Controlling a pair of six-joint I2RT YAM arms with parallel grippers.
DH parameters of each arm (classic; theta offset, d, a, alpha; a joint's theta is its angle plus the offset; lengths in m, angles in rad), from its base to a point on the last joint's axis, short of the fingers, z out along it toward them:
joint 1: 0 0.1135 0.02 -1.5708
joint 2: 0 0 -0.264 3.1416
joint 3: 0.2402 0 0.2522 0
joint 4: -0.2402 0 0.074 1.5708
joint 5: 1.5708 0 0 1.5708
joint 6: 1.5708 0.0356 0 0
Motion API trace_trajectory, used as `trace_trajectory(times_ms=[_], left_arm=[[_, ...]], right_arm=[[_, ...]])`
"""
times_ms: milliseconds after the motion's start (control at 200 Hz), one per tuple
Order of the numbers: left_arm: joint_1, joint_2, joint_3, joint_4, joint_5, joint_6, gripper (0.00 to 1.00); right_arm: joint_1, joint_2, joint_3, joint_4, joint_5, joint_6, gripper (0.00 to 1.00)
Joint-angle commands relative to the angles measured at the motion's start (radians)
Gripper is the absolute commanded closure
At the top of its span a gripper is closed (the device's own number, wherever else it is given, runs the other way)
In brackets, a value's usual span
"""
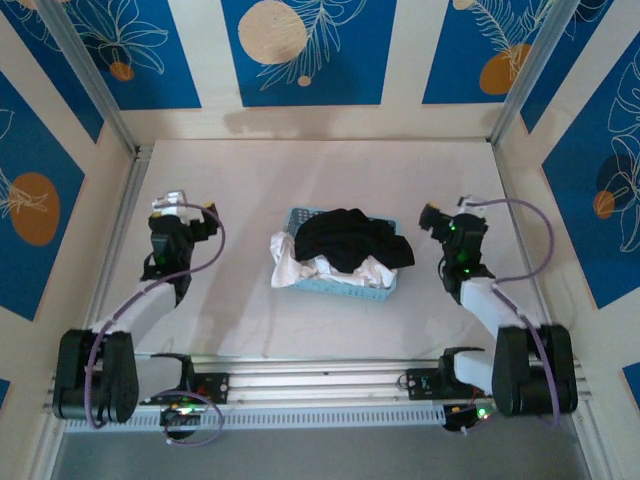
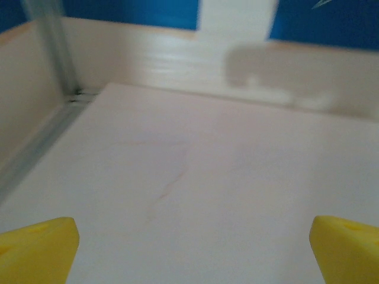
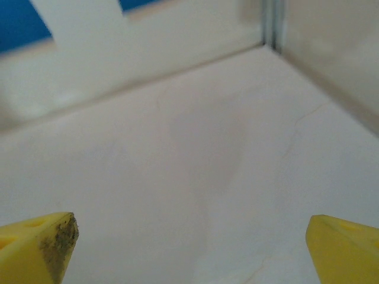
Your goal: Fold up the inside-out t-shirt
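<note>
Pale, smooth table point(image 1: 320, 170), faint hairline marks; cream walls with blue panels point(image 1: 300, 50) printed with leaves and orange discs; aluminium posts point(image 1: 90, 80) at the far corners. Mid-table: small rectangular light-blue lattice basket point(image 1: 340, 292). Inside-out t-shirt point(image 1: 350, 240), soft black cloth, crumpled in a heap on the basket, spilling over its rim. White cloth garment point(image 1: 300, 268) bunched beneath, hanging over the left side. Left gripper point(image 2: 192, 251) left of the basket, jaws spread wide, empty, yellow wedge tips over bare table. Right gripper point(image 3: 192, 251) right of the basket, likewise released; one fingertip point(image 3: 56, 248) smudged dark
</note>
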Motion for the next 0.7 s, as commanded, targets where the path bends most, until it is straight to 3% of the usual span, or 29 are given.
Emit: trace_trajectory(times_ms=[0,145,260,340,480,575,690], left_arm=[[-0.026,0.008,0.049,-0.155,0.324,-0.199,0.0],[-0.156,0.056,0.124,-0.278,0.481,-0.277,0.06],[-0.224,0.054,0.148,-0.457,0.468,-0.27,0.06],[-0.242,0.036,0.138,-0.511,0.461,-0.25,0.04],[-0.253,0.052,0.173,-0.581,0.434,-0.209,0.03],[-0.253,0.064,0.195,-0.612,0.416,-0.195,0.03],[-0.254,0.063,0.179,-0.603,0.409,-0.191,0.03]], right_arm=[[0.05,-0.054,0.049,-0.196,-0.116,0.11,0.04],[0.356,0.06,0.301,-0.576,-0.201,-0.06,0.04],[0.557,0.128,0.424,-0.821,-0.224,-0.182,0.02],[0.608,0.179,0.47,-0.901,-0.281,-0.196,0.02],[0.603,0.303,0.519,-0.861,-0.287,-0.173,0.03],[0.593,0.395,0.573,-0.811,-0.314,-0.156,0.17],[0.565,0.484,0.634,-0.763,-0.36,-0.125,0.49]])
